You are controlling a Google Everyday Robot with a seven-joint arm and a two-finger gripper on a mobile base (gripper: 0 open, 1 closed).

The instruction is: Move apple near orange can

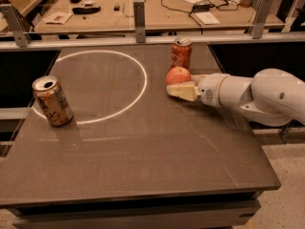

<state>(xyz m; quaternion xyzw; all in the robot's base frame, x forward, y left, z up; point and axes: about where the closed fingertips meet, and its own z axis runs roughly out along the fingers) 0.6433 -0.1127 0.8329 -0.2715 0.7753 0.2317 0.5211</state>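
Apple (177, 75) and orange can (52, 101) are shown well apart on a wide dark grey table (143, 175), which fills most of the view. A thin white circle (145, 82) is marked on the far half of the tabletop. Beyond a metal rail, a wooden workbench (157, 13) strewn with cables and small items is seen.

A bulky white robot arm (269, 94) is stretched in from the right edge, held low and nearly level, probably so that the apple can be met at its own height. At its tip, the cream-coloured gripper (182, 90) is placed against the near right side of the apple. Whether the apple is actually gripped or only approached cannot be told.

The orange can is stood at the left side of the table, open top upward, on the circle's near-left arc. A red can (181, 53) is stood just behind the apple; whether the two touch cannot be told.

The apple is set on the table to the right of the circle, so a long move leftward is judged to be needed.
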